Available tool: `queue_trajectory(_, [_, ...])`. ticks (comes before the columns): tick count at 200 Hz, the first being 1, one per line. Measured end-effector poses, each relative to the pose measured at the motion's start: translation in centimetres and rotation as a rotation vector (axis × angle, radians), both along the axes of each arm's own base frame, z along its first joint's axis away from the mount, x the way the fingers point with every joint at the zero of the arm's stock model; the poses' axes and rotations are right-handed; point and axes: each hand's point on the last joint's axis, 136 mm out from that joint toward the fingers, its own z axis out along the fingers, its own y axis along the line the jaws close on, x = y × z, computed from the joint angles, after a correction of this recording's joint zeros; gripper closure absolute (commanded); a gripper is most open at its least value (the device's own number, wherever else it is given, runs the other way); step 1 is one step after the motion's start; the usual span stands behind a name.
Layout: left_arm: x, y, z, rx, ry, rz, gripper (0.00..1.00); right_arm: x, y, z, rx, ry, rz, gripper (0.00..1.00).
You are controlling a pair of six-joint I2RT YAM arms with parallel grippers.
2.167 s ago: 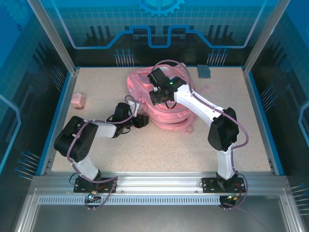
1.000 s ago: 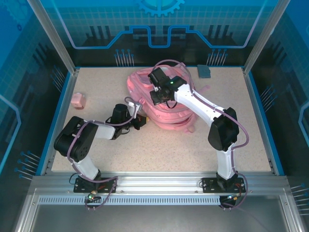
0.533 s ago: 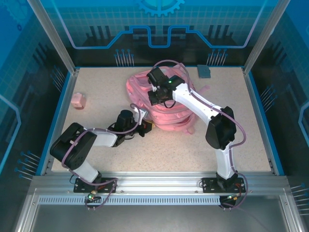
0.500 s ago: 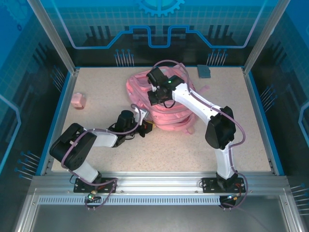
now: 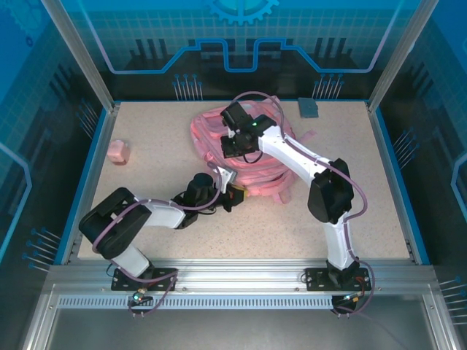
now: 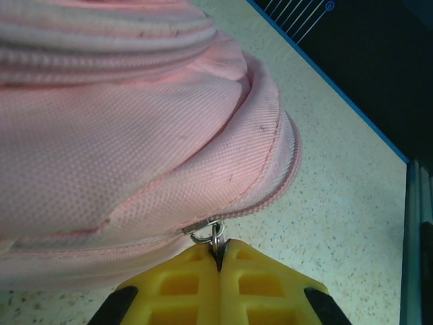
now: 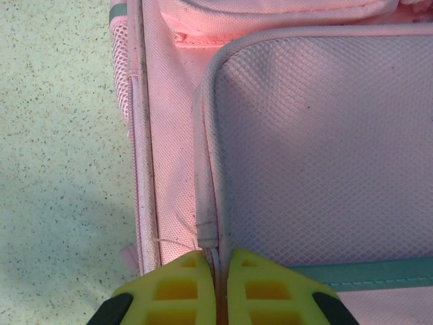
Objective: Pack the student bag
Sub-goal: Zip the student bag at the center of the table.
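While my left pincer [image 6: 218, 254] lies low over the table [image 5: 365, 211] at the near edge of the student bag [image 6: 135, 135], its yellow fingers are pressed together on a small metal ring [image 6: 211, 235]. That ring hangs from the slider at the seam under the bag's bulging pink lower corner. From above, this pincer [image 5: 232, 197] sits against the near left rim of the bag, with my left forearm stretched toward it across the table.

The student bag [image 5: 266, 179] lies in the middle of the table, toward the far side, soft and crumpled, partly under my right arm.

Farther on, my right pincer [image 5: 235, 146] reaches down onto the bag's far left part. In its wrist view, the pincer [image 7: 218, 261] is closed, with only a thin slit between the fingers, nipping the lower end of the whitish trim [image 7: 206, 169] that borders a mesh-textured pocket panel. A teal band [image 7: 352, 274] crosses the fabric just beside the right finger.

Well to the left lies a small pink block [image 5: 118, 152], apart from the bag. A grey-blue piece [image 5: 309, 107] rests at the far edge of the table.

Compared with two seconds ago, my left pincer has travelled to the right and slightly nearer along the bag's near edge, newly closed, and the elbow has swung lower. My right pincer has barely moved and has kept its grip. The block and the grey-blue piece lie where they were.
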Motion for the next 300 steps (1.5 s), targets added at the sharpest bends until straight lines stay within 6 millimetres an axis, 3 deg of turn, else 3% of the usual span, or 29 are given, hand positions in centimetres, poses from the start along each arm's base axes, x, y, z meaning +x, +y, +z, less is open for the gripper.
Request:
queue_trajectory(29, [0.0,-0.1,-0.3,-0.01,0.031,0.017,1.0,-0.4,-0.5,-0.7,0.05,0.021,-0.015,0.62])
queue_trajectory(54, [-0.3,-0.1,-0.9,0.001,0.06,0.021,0.99,-1.2,-2.6,0.2,0.087,0.0,-0.038,0.49])
queue_trajectory(104, [-0.7,0.2,-2.5,0.042,0.186,0.045,0.51,-3.7,-9.3,3.6,0.107,-0.092,-0.105,0.42])
queue_trajectory(129, [-0.7,1.0,-2.4,0.044,0.248,0.077,0.35,-5.5,-11.2,2.5,0.047,-0.099,-0.098,0.41])
queue_trajectory(148, [-0.2,2.3,-1.5,0.024,0.286,0.128,0.28,-7.0,-12.1,0.8,-0.029,-0.089,-0.078,0.41])
queue_trajectory(182, [1.4,5.6,0.1,-0.015,0.334,0.253,0.23,-10.1,-10.5,-1.1,-0.117,-0.09,0.025,0.42])
queue_trajectory(203, [2.0,7.8,-0.1,-0.01,0.379,0.345,0.2,-12.1,-8.4,-1.9,-0.14,-0.106,0.086,0.45])
queue_trajectory(235, [2.0,10.3,-0.8,0.023,0.438,0.475,0.06,-14.8,-6.4,-4.0,-0.16,-0.118,0.104,0.47])
queue_trajectory(270, [1.9,12.2,-0.2,0.031,0.445,0.574,0.02,-16.1,-5.7,-6.8,-0.154,-0.105,0.041,0.48])
queue_trajectory(300, [1.9,12.8,0.0,0.034,0.448,0.609,0.02,-16.0,-5.3,-8.9,-0.135,-0.073,-0.011,0.51])
